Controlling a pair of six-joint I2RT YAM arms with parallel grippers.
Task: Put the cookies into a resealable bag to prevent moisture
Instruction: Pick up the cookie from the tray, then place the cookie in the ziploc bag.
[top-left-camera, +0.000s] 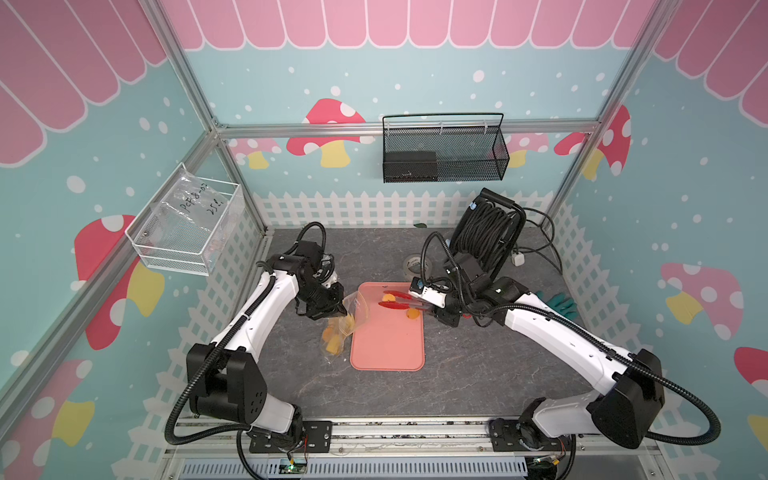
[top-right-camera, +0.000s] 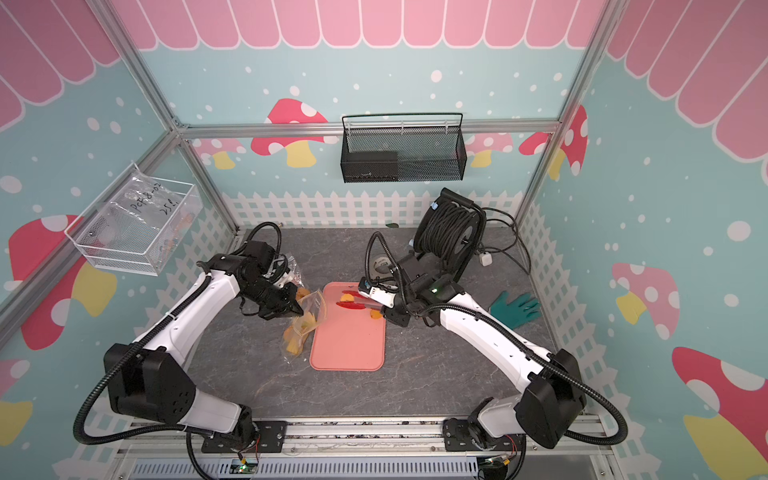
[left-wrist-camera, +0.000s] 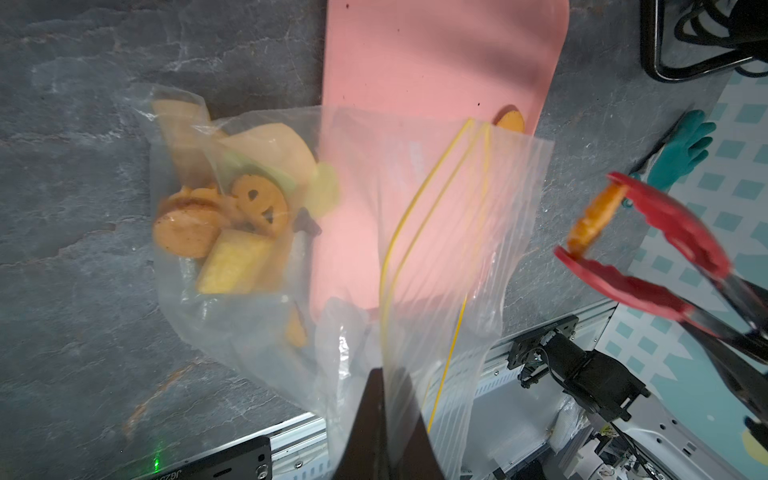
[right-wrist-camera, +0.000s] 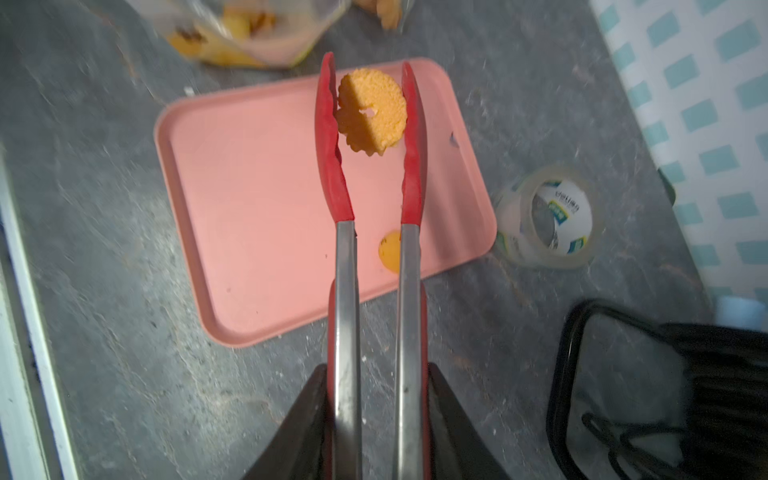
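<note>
My left gripper (left-wrist-camera: 380, 374) is shut on an edge of the resealable bag (left-wrist-camera: 457, 208), a clear one with a yellow zip strip, and holds it up beside the pink tray (top-left-camera: 386, 349). Several cookies (left-wrist-camera: 216, 232) lie in the bag's bottom on the table. My right gripper (right-wrist-camera: 376, 374) is shut on red-tipped metal tongs (right-wrist-camera: 347, 257). The tong tips pinch a round scalloped cookie (right-wrist-camera: 372, 112) above the tray, a little short of the bag's mouth. One more cookie (right-wrist-camera: 388, 251) lies on the tray under the tongs. Both top views show the bag (top-left-camera: 357, 309) (top-right-camera: 311, 305) between the two grippers.
A tape roll (right-wrist-camera: 548, 216) sits just behind the tray. A black cable reel (top-left-camera: 486, 232) stands at the back right, a green glove (top-left-camera: 557, 303) lies right of my right arm. Another clear bag (top-right-camera: 293, 268) lies behind my left gripper.
</note>
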